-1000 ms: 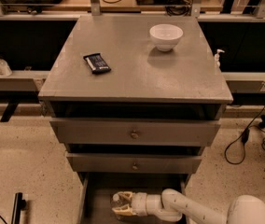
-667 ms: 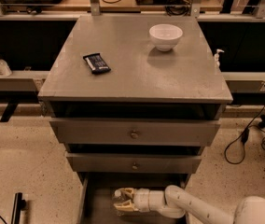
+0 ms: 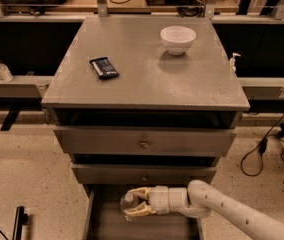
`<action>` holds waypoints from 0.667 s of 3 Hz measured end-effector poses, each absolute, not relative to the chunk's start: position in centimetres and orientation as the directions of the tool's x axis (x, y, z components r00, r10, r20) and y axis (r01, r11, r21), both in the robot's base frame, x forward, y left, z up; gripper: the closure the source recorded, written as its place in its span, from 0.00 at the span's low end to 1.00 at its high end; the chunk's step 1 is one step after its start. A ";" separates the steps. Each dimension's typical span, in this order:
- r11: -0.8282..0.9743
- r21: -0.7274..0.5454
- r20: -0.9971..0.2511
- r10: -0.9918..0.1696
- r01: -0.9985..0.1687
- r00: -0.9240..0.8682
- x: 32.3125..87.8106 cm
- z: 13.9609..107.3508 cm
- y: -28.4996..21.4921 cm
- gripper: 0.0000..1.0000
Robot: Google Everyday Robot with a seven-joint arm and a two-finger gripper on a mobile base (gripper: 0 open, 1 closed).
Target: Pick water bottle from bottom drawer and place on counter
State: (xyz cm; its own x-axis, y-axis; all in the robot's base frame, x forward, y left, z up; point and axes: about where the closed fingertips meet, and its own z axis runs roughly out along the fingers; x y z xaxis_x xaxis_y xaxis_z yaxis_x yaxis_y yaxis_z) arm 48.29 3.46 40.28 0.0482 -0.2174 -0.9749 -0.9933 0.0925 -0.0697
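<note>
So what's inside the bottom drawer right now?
The water bottle, clasped by the gripper reaching in from the right, over the bottom drawer's grey floor. The arm covers the floor's right side, so anything there can't be seen.

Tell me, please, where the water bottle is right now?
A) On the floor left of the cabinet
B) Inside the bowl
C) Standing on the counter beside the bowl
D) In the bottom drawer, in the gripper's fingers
D: the water bottle is lifted well off the floor of the open bottom drawer, with the gripper closed around it, while the counter carries the bowl and a dark snack bar.
</note>
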 end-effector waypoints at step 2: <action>-0.027 -0.145 -0.951 -0.271 -0.989 0.147 46.8 55.7 3.1 1.00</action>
